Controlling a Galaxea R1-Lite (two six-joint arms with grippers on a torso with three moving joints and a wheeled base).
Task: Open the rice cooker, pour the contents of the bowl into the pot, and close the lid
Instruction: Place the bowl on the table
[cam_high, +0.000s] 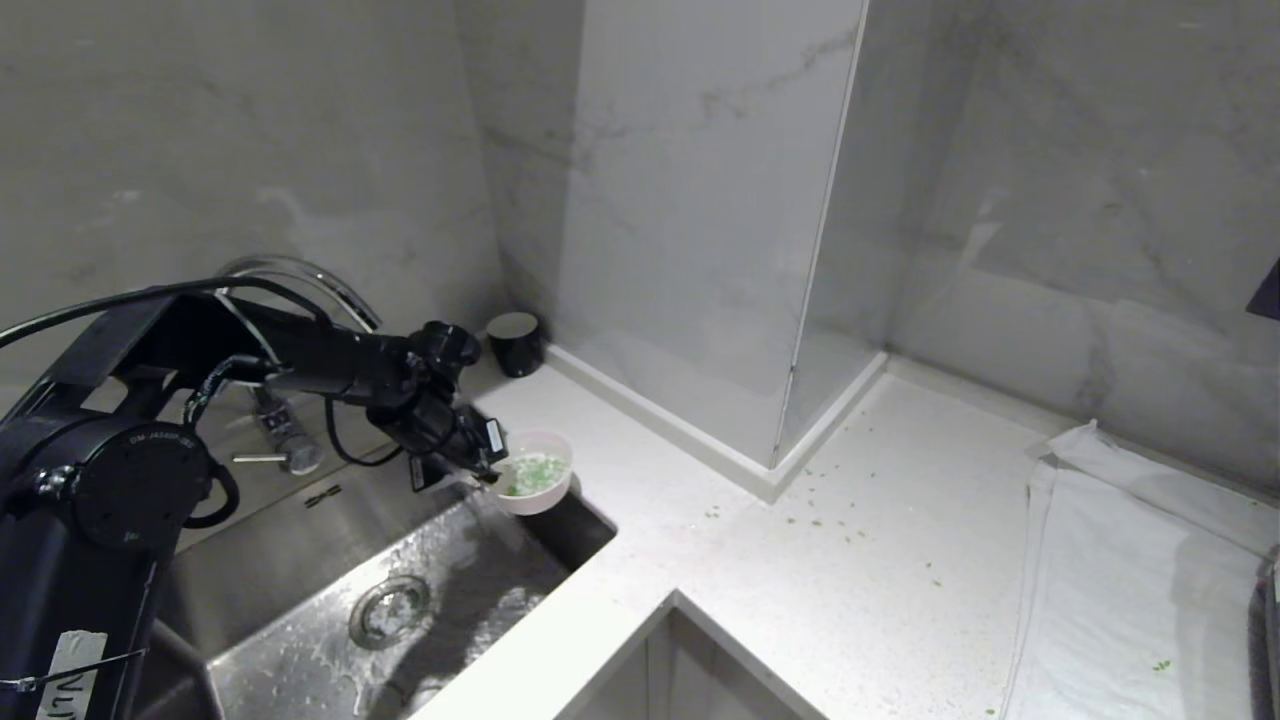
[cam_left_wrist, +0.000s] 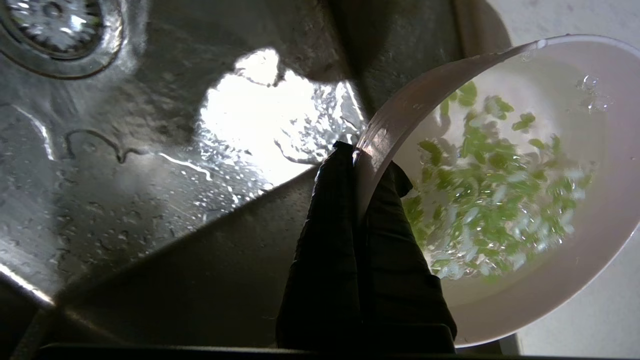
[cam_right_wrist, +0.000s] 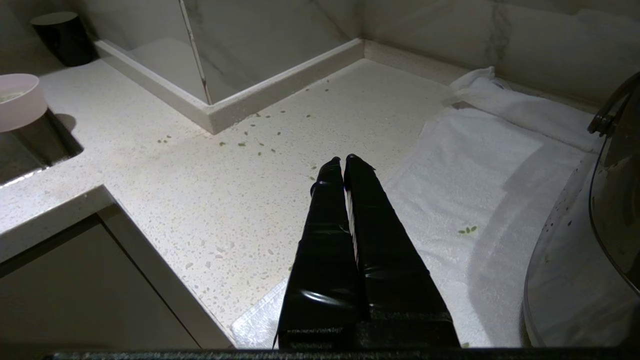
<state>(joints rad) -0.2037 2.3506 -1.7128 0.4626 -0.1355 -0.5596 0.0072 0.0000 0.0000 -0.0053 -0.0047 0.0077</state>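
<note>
Sink (cam_high: 300, 560): wet steel basin set into the counter (cam_high: 800, 560).
Left gripper (cam_high: 487, 462): fingers pinched on the bowl rim, over the sink's corner.
Right gripper (cam_right_wrist: 344, 161): fingers pressed together, empty, above counter and towel (cam_right_wrist: 465, 185).
Bowl (cam_high: 553, 448): pink, tilted.
Contents (cam_left_wrist: 490, 200): green bits in water inside the bowl.

Matte black left arm (cam_high: 300, 355), looped black cables, round joint housing, white tape label near base.

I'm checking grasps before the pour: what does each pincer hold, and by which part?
The left pincer holds the small pale pink bowl of green pieces by its rim, over the steel sink. The right pincer is shut on nothing.
</note>
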